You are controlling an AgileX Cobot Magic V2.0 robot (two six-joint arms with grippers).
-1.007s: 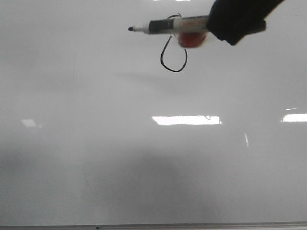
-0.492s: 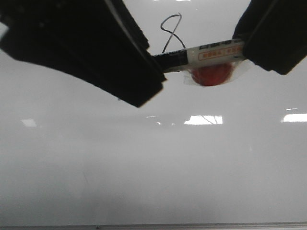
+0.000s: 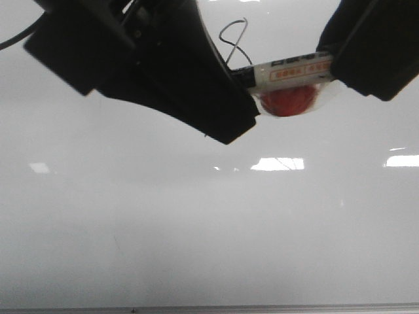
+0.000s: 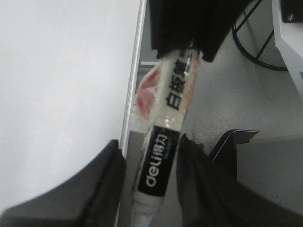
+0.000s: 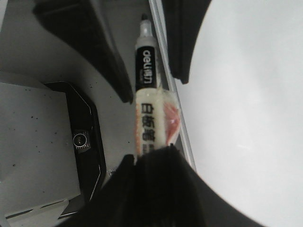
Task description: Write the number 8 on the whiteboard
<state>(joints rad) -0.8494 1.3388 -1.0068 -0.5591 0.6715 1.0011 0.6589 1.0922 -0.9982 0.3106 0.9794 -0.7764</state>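
The whiteboard (image 3: pixel 196 222) fills the front view. Only the upper part of the thin black number 8 (image 3: pixel 234 34) shows; the rest is behind the marker and arm. My right gripper (image 3: pixel 335 65) is shut on the rear of a white and black marker (image 3: pixel 294 69) with a red patch under it. My left gripper (image 3: pixel 230 127) is open, and the marker's black front section (image 4: pixel 158 163) lies between its fingers (image 4: pixel 102 187) with a gap on each side. In the right wrist view my right gripper (image 5: pixel 151 153) holds the marker (image 5: pixel 146 90), tip (image 5: pixel 144 19) pointing away.
Bright light reflections (image 3: pixel 278 163) lie on the board, whose metal edge (image 3: pixel 262 307) runs along the bottom. The wrist views show the board's edge (image 4: pixel 135 71), grey floor (image 4: pixel 222 94), a grey box (image 5: pixel 33 142) and a black housing with a lens (image 5: pixel 81 139).
My left gripper came in from the left and now straddles the marker's front end. The right gripper brought the marker lower and closer, covering the lower loop of the 8.
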